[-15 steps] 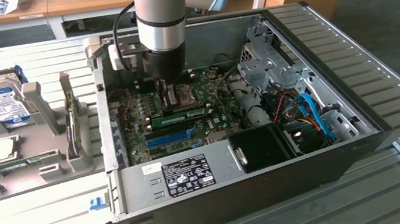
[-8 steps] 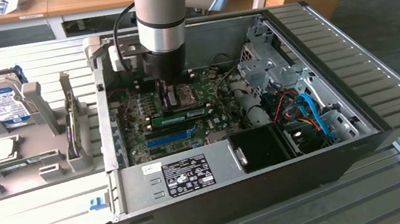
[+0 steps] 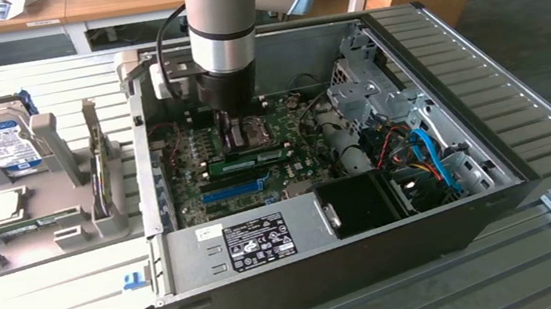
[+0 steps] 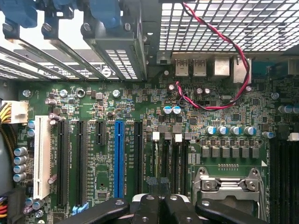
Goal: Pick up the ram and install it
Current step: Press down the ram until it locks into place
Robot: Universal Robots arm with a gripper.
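My claw (image 4: 159,205) sits closest to the lens, fingers pressed together with nothing visibly between them, low over the motherboard (image 4: 140,116). Exterior view: claw (image 3: 235,137) beside the processor socket (image 3: 249,132). The ram (image 3: 250,160) lies just at its 6 o'clock, on edge in a slot, long axis 9-to-3; contact unclear. Power supply (image 3: 250,243) crowds 6 o'clock, cables (image 3: 421,154) and drive cage (image 3: 370,96) 3 o'clock, case wall (image 3: 145,173) 9 o'clock. Open room straight up.
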